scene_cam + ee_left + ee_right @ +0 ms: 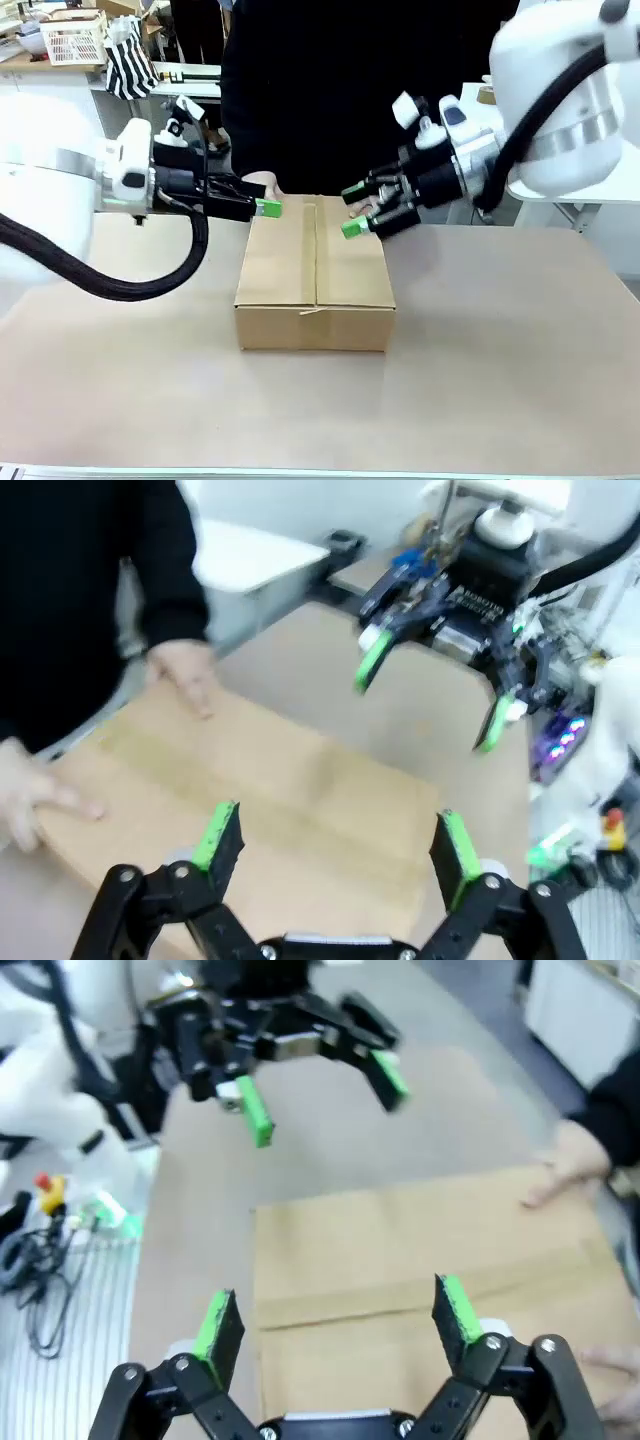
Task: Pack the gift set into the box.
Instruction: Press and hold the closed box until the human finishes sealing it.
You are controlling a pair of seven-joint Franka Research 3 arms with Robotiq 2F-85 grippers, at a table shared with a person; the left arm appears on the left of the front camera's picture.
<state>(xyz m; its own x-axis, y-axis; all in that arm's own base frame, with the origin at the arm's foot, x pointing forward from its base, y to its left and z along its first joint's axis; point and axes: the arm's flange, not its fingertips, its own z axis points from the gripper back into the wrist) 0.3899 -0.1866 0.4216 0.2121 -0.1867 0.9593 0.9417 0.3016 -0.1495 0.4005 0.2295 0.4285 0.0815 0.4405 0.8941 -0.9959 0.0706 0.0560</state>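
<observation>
Box (315, 265) sits mid on the worktop (500, 380), flaps apparently shut, so closing step; my left pincer (265, 207) and right pincer (352, 210) hover spread apart over its far end, next draw them back apart, away from the box.

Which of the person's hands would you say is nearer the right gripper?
The hand at the box's far-right corner; the other hand is beside the left gripper.

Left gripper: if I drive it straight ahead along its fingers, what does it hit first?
Most likely the right gripper, ahead of the open left gripper. Depth is unclear; the box top lies below.
</observation>
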